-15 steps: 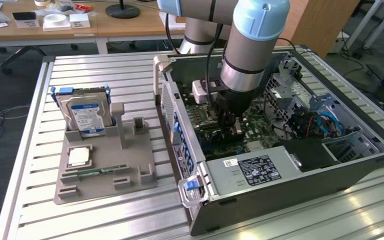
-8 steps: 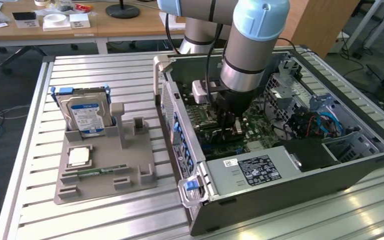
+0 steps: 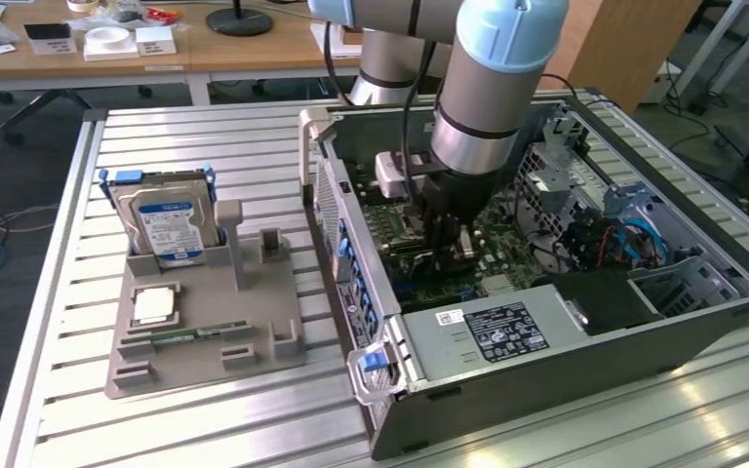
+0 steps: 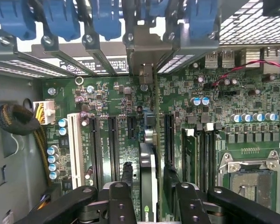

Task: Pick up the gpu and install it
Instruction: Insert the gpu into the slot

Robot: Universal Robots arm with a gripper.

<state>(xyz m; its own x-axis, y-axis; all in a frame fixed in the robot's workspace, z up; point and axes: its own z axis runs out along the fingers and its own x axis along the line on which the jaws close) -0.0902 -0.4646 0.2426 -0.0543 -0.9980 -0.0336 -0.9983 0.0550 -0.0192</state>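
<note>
My end effector (image 4: 149, 196) hangs inside the computer case (image 3: 687, 322), fingers (image 4: 119, 198) spread apart on either side of the gpu (image 4: 148, 182); the gpu stands on edge in a motherboard (image 4: 107, 93) slot, bracket end toward the case's rear wall.

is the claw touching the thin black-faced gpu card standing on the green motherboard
Apart. The wrist view shows the claw open, its black fingers standing clear on either side of the thin black-faced gpu card, gaps visible on both sides.

Slatted metal table (image 3: 62, 429) bearing grey holder tray (image 3: 206, 341), open computer case (image 3: 687, 322).
</note>
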